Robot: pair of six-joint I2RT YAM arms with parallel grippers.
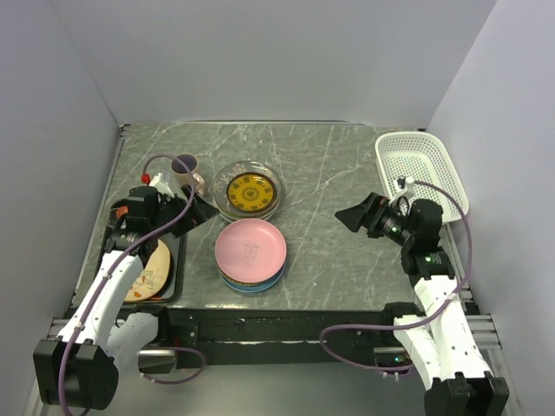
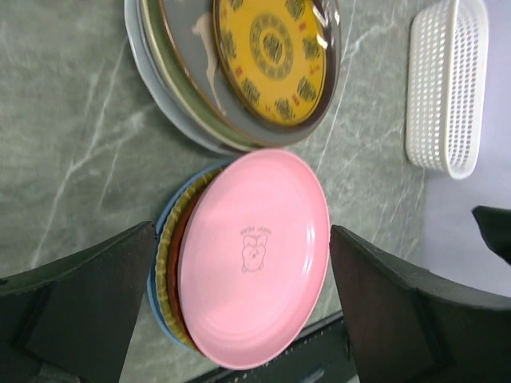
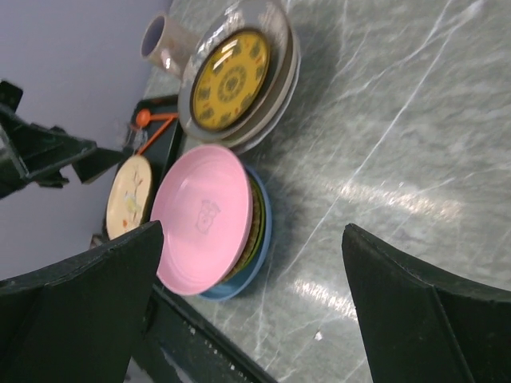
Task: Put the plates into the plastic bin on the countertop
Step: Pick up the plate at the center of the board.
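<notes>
Your left gripper (image 1: pixel 201 208): jaws wide, nothing held, beside pink plate (image 1: pixel 251 246) topping near stack on countertop (image 1: pixel 329 251). Your right gripper (image 1: pixel 354 217): jaws wide, nothing held, near plastic bin (image 1: pixel 422 169). Yellow-patterned plate (image 1: pixel 251 191) tops far stack.

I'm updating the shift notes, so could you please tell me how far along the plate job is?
Done: nothing yet; the plastic bin shows no plate inside. In hand: nothing; the left gripper and right gripper are both open and empty. Left: the stack topped by the pink plate, the stack with the yellow-patterned plate, and the beige plate on the black tray.
</notes>
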